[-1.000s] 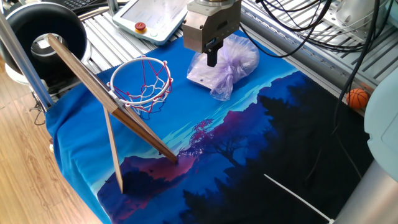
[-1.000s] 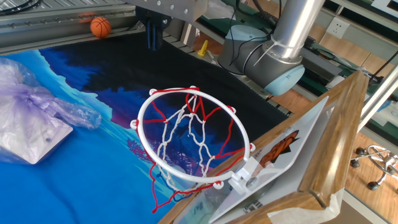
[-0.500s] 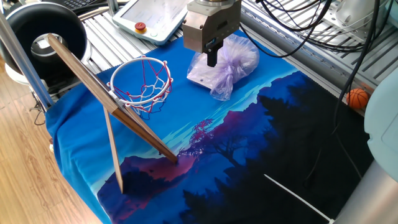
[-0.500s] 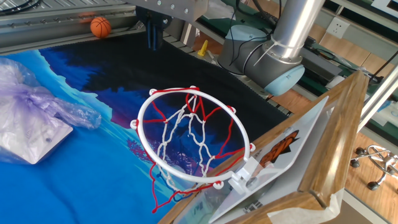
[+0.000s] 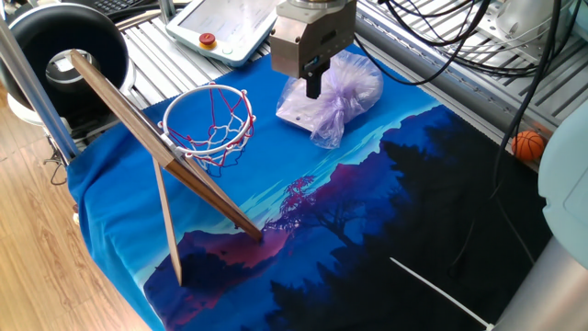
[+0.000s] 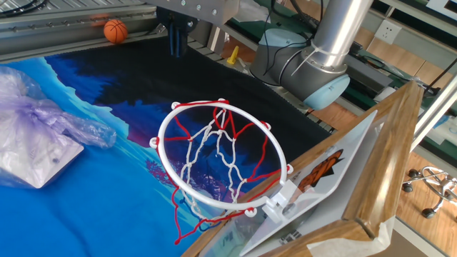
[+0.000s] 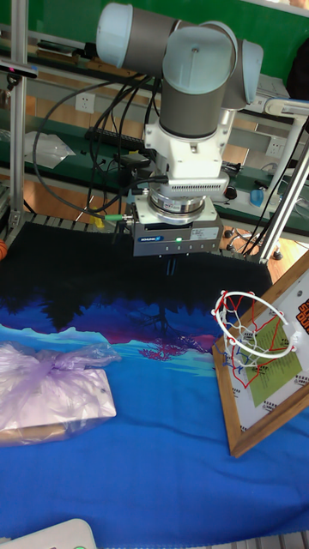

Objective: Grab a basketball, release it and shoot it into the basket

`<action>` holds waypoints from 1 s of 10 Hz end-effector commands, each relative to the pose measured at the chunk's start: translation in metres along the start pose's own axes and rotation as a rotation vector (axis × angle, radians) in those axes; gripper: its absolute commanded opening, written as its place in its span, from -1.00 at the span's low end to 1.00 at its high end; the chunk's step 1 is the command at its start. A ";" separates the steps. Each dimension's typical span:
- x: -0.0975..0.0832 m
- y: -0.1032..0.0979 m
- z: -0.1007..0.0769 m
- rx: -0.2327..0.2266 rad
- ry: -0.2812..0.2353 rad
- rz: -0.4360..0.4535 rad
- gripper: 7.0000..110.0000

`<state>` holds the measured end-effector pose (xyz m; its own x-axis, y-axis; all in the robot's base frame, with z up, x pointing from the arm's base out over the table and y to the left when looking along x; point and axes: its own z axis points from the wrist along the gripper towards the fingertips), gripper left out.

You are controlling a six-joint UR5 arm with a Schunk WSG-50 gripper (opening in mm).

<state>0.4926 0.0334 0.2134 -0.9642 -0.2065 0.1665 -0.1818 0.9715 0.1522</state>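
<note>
The basketball [image 5: 527, 145] is a tiny orange ball lying off the cloth by the metal rails at the table's edge, also seen as the basketball [image 6: 115, 31]. The basket [image 5: 216, 138] has its net hanging from a ring fixed to a tilted wooden backboard [image 5: 138, 119]; the basket [image 6: 214, 153] fills the other fixed view, and the basket [image 7: 245, 339] stands at the right in the tall view. My gripper [image 5: 313, 87] hangs above the cloth, far from the ball, with fingers together and nothing held. The gripper [image 6: 176, 46] and gripper [image 7: 174, 266] point down at a slight tilt.
A lilac plastic bag [image 5: 344, 92] lies on the blue patterned cloth [image 5: 367, 239] behind the gripper. A black round tub [image 5: 69, 46] and a teach pendant [image 5: 225, 28] sit beyond the hoop. Cables [image 5: 459, 37] run along the rails.
</note>
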 end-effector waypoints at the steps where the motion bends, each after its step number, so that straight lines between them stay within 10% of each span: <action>1: -0.001 0.003 -0.002 -0.011 -0.004 -0.001 -1.00; 10: 0.006 0.010 -0.003 -0.006 0.010 -0.186 -1.00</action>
<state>0.4874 0.0361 0.2173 -0.9387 -0.3042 0.1623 -0.2789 0.9467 0.1613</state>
